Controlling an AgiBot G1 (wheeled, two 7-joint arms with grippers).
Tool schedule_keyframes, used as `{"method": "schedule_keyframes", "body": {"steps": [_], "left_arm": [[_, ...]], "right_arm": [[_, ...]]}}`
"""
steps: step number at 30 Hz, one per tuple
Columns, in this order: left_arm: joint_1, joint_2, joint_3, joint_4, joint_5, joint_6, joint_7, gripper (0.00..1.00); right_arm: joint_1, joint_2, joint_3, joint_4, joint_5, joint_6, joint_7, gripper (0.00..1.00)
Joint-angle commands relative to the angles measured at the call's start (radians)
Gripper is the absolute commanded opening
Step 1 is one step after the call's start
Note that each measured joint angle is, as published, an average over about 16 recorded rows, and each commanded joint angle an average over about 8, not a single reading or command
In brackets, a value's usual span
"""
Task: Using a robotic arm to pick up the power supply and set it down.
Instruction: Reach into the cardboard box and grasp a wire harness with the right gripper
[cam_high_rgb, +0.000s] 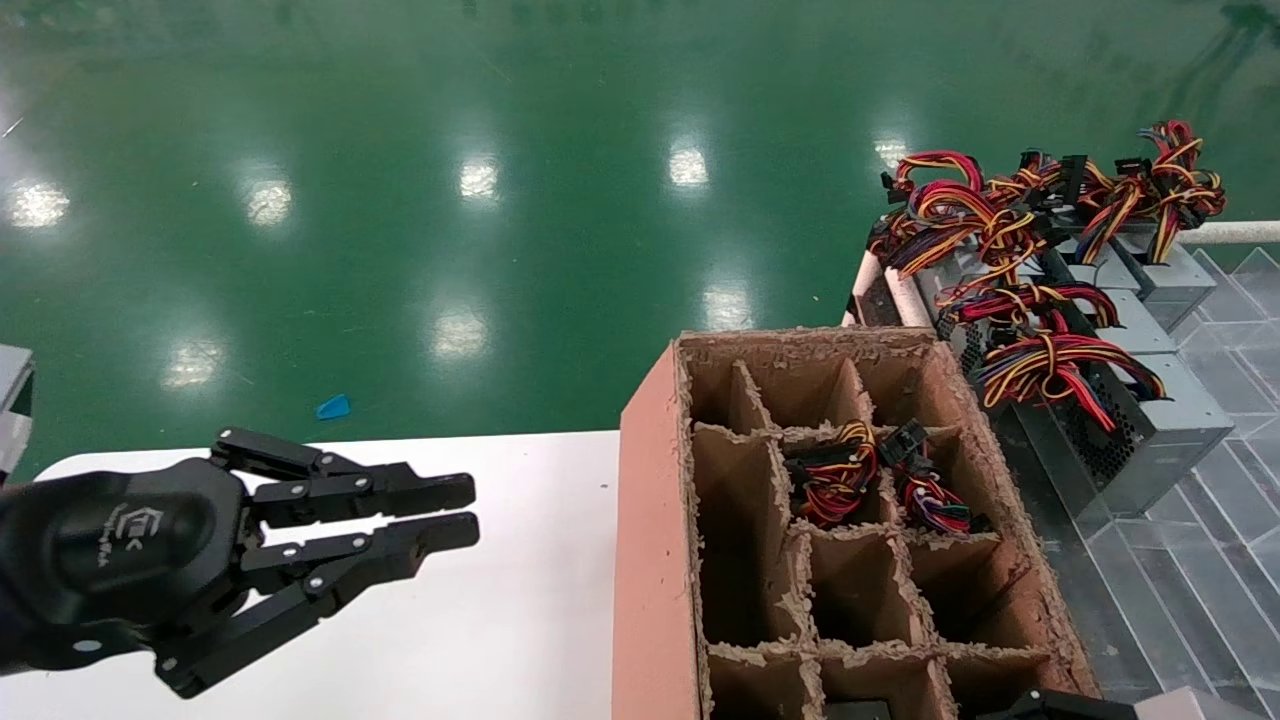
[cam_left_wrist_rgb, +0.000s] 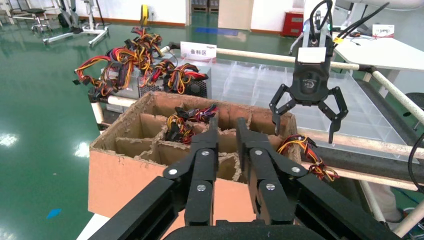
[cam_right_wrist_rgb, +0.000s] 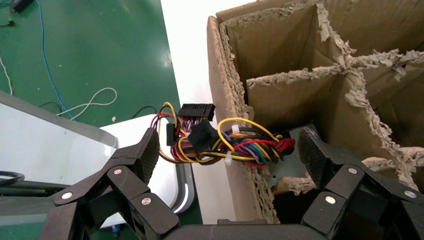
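The right gripper (cam_left_wrist_rgb: 310, 120) hangs above the cardboard divider box (cam_high_rgb: 655, 520), fingers spread wide, gripping nothing. A power supply (cam_right_wrist_rgb: 280, 167) sits in the middle compartment of the near row, wire bundle (cam_right_wrist_rgb: 225, 145) draped over the wall. The left gripper (cam_high_rgb: 470, 515), nearly closed and empty, hovers beside the box.

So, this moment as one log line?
right end effector: open, above supply wires in box | left end effector: open, empty, over table

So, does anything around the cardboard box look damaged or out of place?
Yes. The cardboard box has ragged, torn divider edges throughout, and one power supply's wire bundle spills out over the box's outer wall instead of lying inside its cell, right between the right end effector's open fingers.
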Motion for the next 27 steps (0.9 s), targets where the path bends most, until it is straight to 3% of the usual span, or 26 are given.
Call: {"method": "schedule_keyframes", "body": {"steps": [1,3,5,27], "left_arm": [[0.0,0.0,0.0,0.0,0.0,0.0,0.0,0.0],[0.0,0.0,0.0,0.0,0.0,0.0,0.0,0.0],[0.0,0.0,0.0,0.0,0.0,0.0,0.0,0.0],[0.0,0.0,0.0,0.0,0.0,0.0,0.0,0.0]], "right_arm": [[0.012,0.0,-0.02,-0.004,-0.004,0.001,-0.008,0.17],[0.022,-0.001,-0.034,-0.008,-0.005,0.001,-0.01,0.05],[0.033,-0.002,-0.047,-0.012,-0.006,0.002,-0.011,0.0],[0.114,-0.009,-0.147,-0.067,0.011,0.003,-0.03,0.0]]}}
